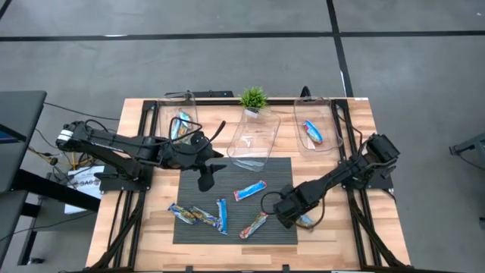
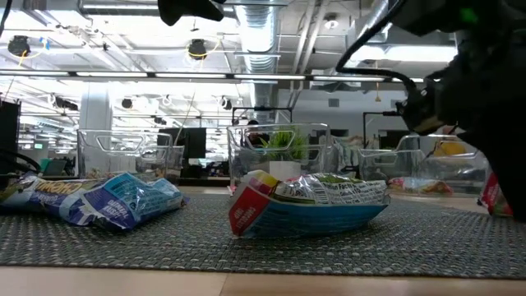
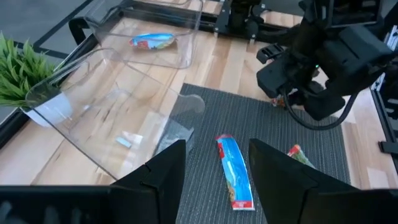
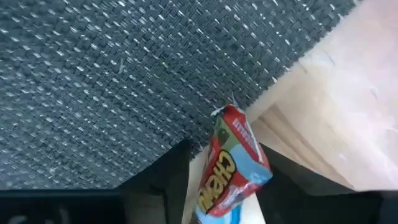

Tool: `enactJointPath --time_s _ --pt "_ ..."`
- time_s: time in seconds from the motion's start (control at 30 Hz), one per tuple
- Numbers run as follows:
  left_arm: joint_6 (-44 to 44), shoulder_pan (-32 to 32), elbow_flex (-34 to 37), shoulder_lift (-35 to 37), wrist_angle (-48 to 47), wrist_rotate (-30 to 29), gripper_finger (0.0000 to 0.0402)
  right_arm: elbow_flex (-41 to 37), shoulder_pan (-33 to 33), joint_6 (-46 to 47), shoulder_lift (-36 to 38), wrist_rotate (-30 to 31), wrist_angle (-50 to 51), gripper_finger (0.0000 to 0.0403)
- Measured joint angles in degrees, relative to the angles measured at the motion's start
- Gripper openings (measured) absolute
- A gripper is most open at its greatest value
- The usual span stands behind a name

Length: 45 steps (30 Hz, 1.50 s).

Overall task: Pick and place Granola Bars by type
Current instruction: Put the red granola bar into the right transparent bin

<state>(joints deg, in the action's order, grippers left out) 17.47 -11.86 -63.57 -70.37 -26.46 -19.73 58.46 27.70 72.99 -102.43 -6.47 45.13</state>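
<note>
Several foil-wrapped granola bars lie flat on the dark mat: a blue one, a multicoloured one, and blue and blue-and-white ones near the mat's left side. My left gripper hovers open above the mat's far left part. In its wrist view the blue bar lies on the mat below and between its fingers, untouched. My right gripper is low at the mat's right edge, closing on a red-and-blue bar. My right gripper has the red-and-blue bar between its two fingers, which lie along its two long sides. The fingers reach almost straight down from above. The bar's free end points at the mat's edge beside the wooden table top; whether it rests there, I cannot tell.
Three clear tubs stand along the far edge: the left one holds bars, the middle one stands upright by the mat, and the right one holds a blue bar. A small green plant stands behind the middle tub.
</note>
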Motion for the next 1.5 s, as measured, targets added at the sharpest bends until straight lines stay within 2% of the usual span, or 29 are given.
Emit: enactJointPath --time_s 0.23,0.33,0.43,0.6,0.83,0.97,1.13,1.27,1.5 --pt "-0.1 0.0 0.0 0.0 -0.1 0.0 0.0169 0.0 0.0 0.0 1.0 -1.0 -3.9 0.0034" --pt "-0.1 0.0 0.0 0.0 0.2 0.0 0.0169 0.0 0.0 0.4 2.4 -0.7 -5.7 0.0012" --pt "-0.4 0.0 -0.1 0.0 1.4 0.0 0.0169 0.0 -0.4 1.4 5.0 1.2 -8.1 0.0022" --pt "-3.0 0.0 -0.5 0.0 7.0 0.0 0.0169 0.0 -2.6 2.4 11.6 8.7 -9.6 0.0048" --pt "-4.9 1.8 -0.5 0.0 13.8 -0.4 0.0169 0.0 -9.2 -0.6 21.9 21.1 -8.3 0.0018" --pt "-4.9 3.6 -0.5 0.0 14.5 -0.5 0.0169 0.0 -14.6 -4.7 26.6 25.4 -4.4 0.0013" --pt "-4.9 4.7 -0.5 0.0 14.4 -0.1 0.0169 0.0 -22.7 -8.0 31.1 30.2 2.6 0.0032" --pt "-4.9 4.8 -0.5 0.0 14.4 -0.1 0.0169 0.0 -29.7 -11.3 34.0 33.7 6.6 0.0031" --pt "-4.9 4.8 -0.5 0.0 14.4 -0.1 0.0169 0.0 -42.5 -19.6 38.2 35.4 7.8 0.0013"
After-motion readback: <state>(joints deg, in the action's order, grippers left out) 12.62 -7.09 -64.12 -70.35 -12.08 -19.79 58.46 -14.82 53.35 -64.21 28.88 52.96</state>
